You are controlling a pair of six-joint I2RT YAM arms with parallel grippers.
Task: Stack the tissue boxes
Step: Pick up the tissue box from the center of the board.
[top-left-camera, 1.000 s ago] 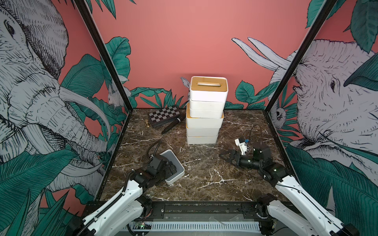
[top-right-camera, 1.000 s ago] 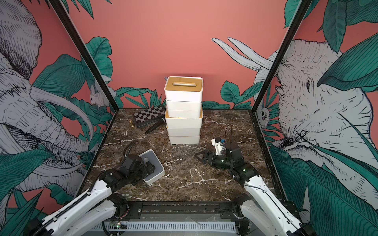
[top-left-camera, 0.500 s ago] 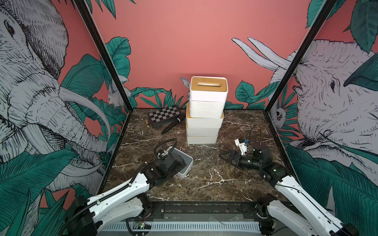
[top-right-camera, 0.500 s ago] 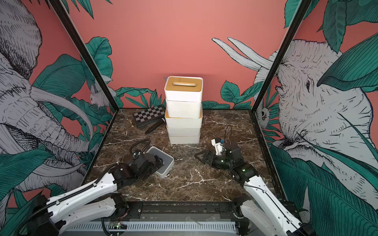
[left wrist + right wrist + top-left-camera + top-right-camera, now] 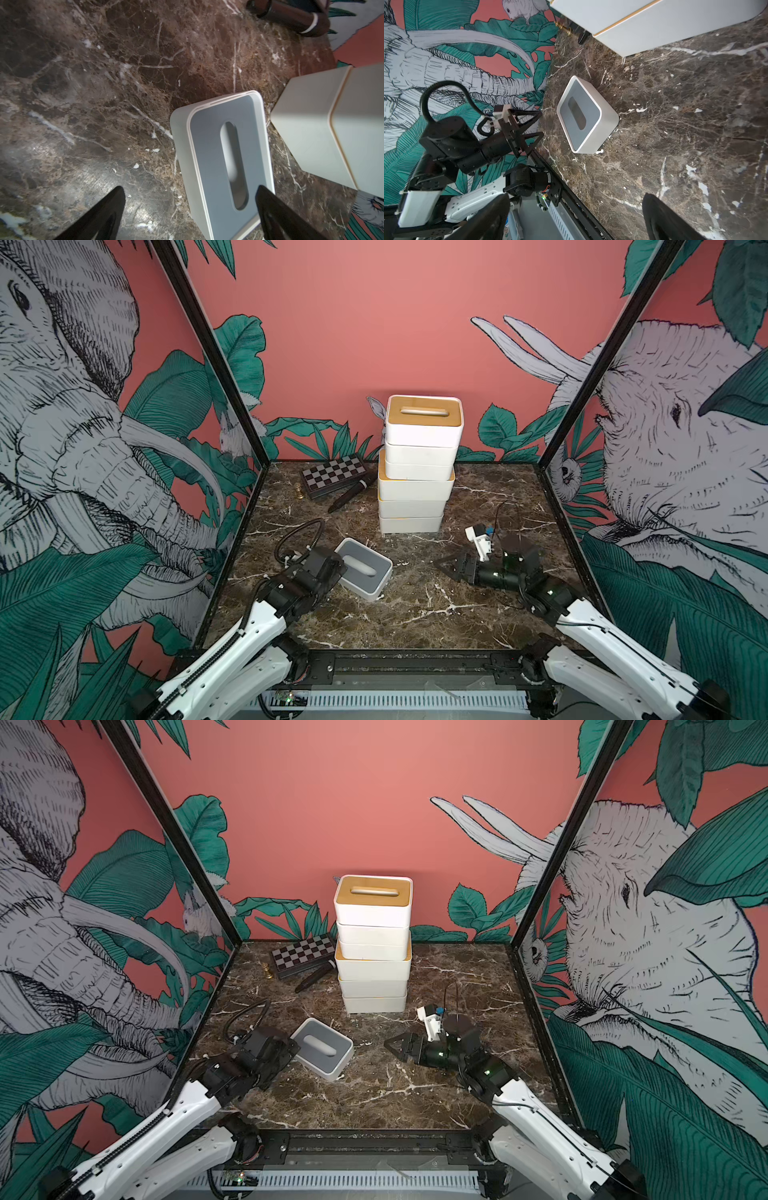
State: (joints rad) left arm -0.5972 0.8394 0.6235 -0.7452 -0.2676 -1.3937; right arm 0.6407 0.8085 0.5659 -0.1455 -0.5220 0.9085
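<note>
Standing at the back centre of the brown veined marble tabletop [image 5: 415, 605], a tower of white rounded tissue boxes [image 5: 413, 489] is shown in both top views. Six tiers can be counted, and the bamboo-coloured, oval-slotted lid of the topmost box [image 5: 424, 412] is exposed. A seventh white box with a grey slotted lid [image 5: 365, 568] is set apart from the tower, lying upright and skewed on the marble toward the front left. The left gripper [image 5: 541, 123] is held just beside this box's near end with its black fingers spread wide; nothing is clamped between them, and whether the box is brushed by one finger [image 5: 278, 212] cannot be told. The right gripper [image 5: 395, 1048] is poised fairly high over bare marble at the right of centre, pointed toward the grey-lidded box but well apart from it, its jaws likewise spread fully with nothing grasped. Left of the tower, a flat black-and-white chequered case [image 5: 334, 475] is laid near the back wall, a black marker pen [image 5: 349, 495] is placed just in front of it, and a small brass chess piece [image 5: 299, 490] is stood beside it.
</note>
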